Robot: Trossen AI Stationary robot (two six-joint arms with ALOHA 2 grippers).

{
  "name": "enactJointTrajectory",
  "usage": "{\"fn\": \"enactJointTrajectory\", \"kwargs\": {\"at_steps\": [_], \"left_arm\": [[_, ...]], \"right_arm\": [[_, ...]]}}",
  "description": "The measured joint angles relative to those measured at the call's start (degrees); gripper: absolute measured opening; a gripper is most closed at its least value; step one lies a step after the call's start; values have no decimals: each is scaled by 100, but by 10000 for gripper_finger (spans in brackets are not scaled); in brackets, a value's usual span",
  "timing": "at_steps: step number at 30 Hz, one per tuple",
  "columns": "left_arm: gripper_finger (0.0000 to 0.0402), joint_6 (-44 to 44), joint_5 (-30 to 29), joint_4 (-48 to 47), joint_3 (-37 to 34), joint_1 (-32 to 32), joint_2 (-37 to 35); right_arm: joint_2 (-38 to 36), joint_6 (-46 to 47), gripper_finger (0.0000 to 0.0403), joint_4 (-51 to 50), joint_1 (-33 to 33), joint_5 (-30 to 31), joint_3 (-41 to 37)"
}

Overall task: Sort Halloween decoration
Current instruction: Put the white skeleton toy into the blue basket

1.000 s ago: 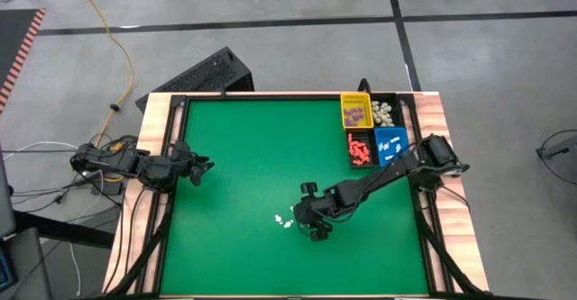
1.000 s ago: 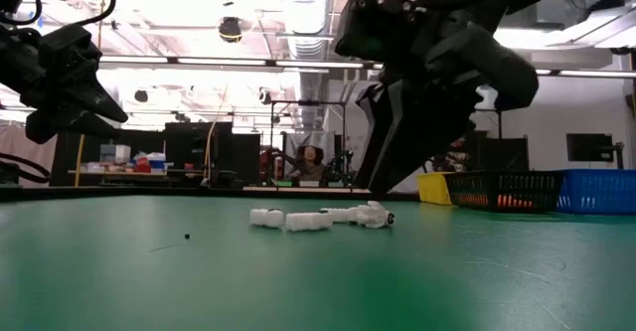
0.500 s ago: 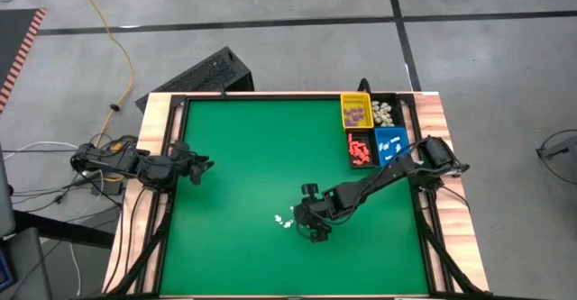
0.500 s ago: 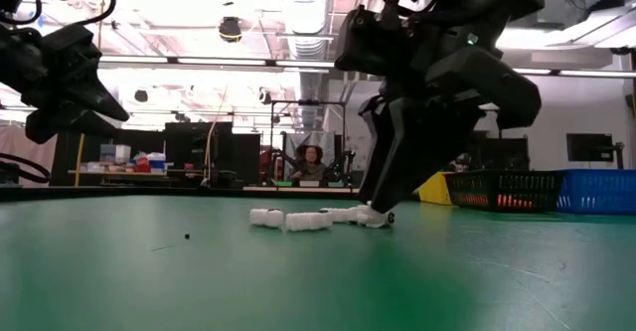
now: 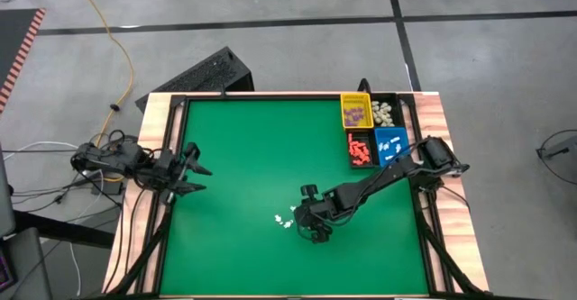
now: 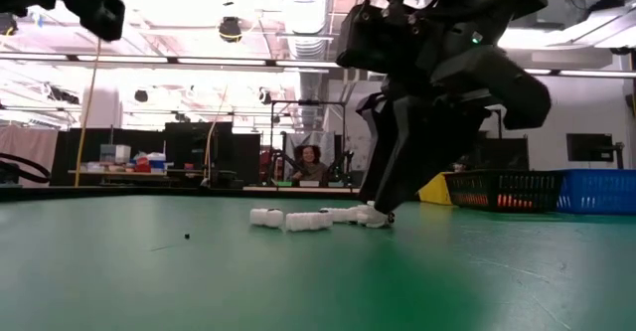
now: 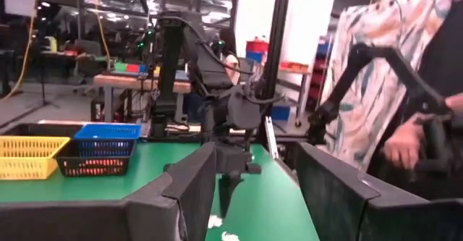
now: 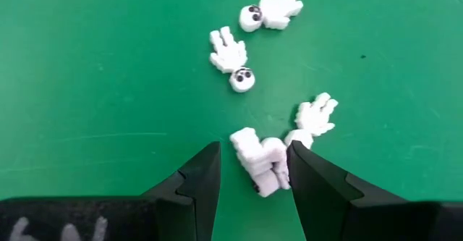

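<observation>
Right gripper (image 8: 249, 172) is down on the green table (image 5: 243, 147), fingers parted around a white skeleton trinket (image 8: 260, 161), not squeezing it; three more white ones (image 8: 233, 58) lie just beyond. Left gripper (image 5: 194, 178) is rising, part open, at the table's left edge.

high: looking straight down on the tabletop (image 5: 243, 156).
low: looking level across it.
wrists: left one looking forward; right one looking down close over white trinkets (image 8: 260, 161), shared with high and low.

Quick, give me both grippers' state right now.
Left gripper: part open, empty, at the table's left edge.
Right gripper: part open, fingers straddling a white skeleton trinket on the table, not clamped on it.
</observation>
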Motion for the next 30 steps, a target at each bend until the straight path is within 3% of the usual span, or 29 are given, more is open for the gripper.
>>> {"fn": "enactJointTrajectory", "kwargs": {"at_steps": [6,22,30], "left_arm": [[180,-775,-218,92,0,2,0],[180,-1251,-400,-342,0,2,2],[180,-1332,-425,-395,0,2,2]], "right_arm": [[2,-26,177,2,1,-15,0],[2,372,177,120,279,-17,0],[2,42,177,168,399,264,57]]}}
